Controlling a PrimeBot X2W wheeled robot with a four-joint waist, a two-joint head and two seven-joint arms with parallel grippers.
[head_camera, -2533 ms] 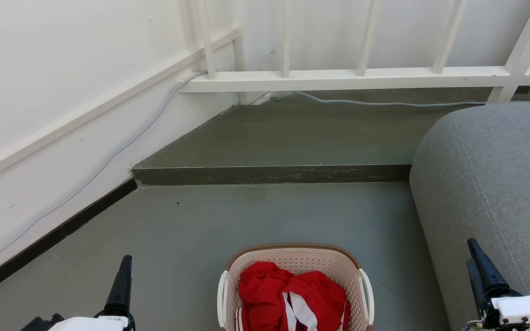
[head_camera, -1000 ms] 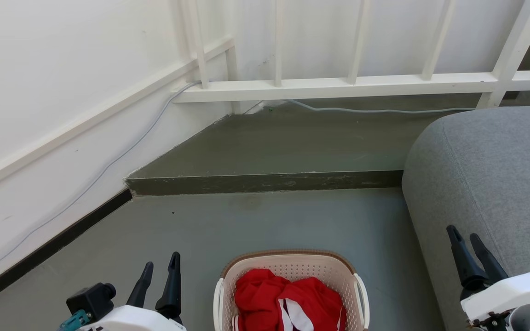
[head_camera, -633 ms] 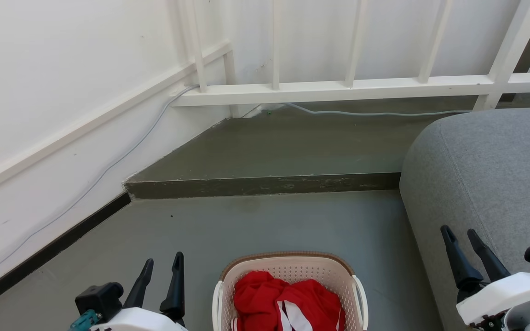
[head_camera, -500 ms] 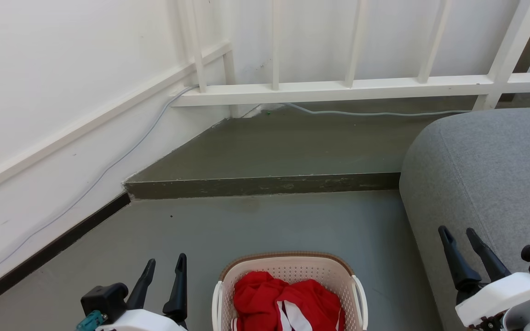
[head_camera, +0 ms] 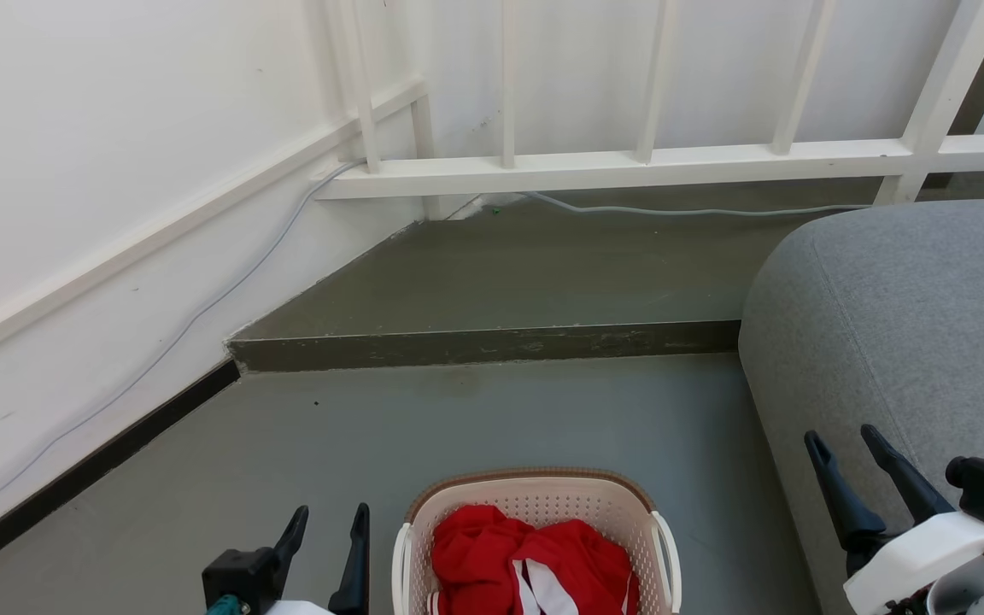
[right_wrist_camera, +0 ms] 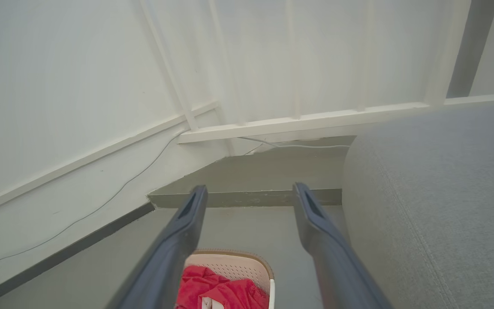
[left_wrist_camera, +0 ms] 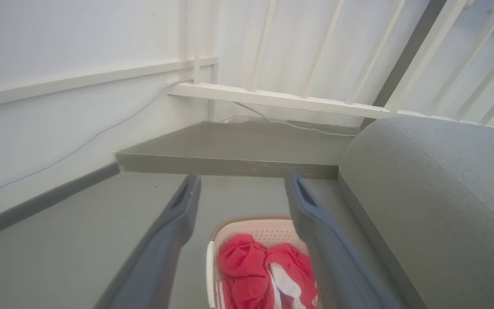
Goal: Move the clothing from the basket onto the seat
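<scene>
Clothing [head_camera: 492,551] heaped inside basket [head_camera: 543,500] at 6 o'clock in head view, seat [head_camera: 902,325] at 3 o'clock; left gripper [head_camera: 331,512] at 7 o'clock and right gripper [head_camera: 840,436] at 4 o'clock spread wide, empty; approach step, probably requiring descent over basket and closure on red fabric.

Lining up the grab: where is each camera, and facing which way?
Head: on the head, facing forward and down at basket and seat; left gripper, right gripper along the bottom.
Left wrist: looks along the open left gripper onto the clothing.
Right wrist: along the open right gripper toward the step.
All share basket, clothing, seat.
</scene>
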